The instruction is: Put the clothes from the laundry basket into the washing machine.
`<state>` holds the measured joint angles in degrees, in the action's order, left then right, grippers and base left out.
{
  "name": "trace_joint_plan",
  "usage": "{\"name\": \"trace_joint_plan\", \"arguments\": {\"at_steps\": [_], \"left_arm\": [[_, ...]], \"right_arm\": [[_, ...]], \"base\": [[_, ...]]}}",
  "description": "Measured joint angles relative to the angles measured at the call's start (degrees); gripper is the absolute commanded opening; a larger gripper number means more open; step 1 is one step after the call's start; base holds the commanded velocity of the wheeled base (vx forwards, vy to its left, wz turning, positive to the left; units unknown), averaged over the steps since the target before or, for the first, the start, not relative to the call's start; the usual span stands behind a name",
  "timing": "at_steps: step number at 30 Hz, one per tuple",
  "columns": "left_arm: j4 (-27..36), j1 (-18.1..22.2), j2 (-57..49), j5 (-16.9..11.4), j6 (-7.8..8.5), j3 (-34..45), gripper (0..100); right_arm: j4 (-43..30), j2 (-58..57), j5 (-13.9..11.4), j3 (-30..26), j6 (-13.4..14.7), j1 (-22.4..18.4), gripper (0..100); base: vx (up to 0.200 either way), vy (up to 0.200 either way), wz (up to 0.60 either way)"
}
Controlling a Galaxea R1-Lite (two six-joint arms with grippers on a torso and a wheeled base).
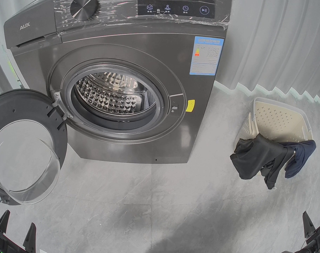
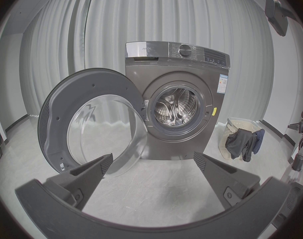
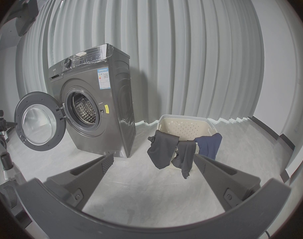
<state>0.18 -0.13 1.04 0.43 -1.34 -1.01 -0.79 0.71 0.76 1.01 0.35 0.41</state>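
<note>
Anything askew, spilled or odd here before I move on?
Dark clothes hang over the laundry basket rim toward the floor, not inside it. Plastic film covers the washing machine control panel.

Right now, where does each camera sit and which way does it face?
Head view: high up, looking down at the washing machine, its open door and the laundry basket; left gripper and right gripper at the bottom corners.
Left wrist view: low, facing the drum; own open fingers in front.
Right wrist view: low, facing the clothes draped over the basket; own open fingers in front.
Both wrist views share machine, door and basket.
</note>
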Motion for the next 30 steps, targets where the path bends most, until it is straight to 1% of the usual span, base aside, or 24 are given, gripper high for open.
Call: {"name": "trace_joint_plan", "arguments": {"at_steps": [28, 30], "left_arm": [[0.0, -0.1, 0.0, 0.0, -0.32, 0.0, 100], [0.0, -0.1, 0.0, 0.0, -0.51, 0.0, 100]], "right_arm": [[0.0, 0.1, -0.1, 0.0, 0.0, 0.0, 100], [0.0, 0.1, 0.0, 0.0, 0.0, 0.0, 100]], "base": [[0.0, -0.2, 0.0], [0.0, 0.0, 0.0]]}}
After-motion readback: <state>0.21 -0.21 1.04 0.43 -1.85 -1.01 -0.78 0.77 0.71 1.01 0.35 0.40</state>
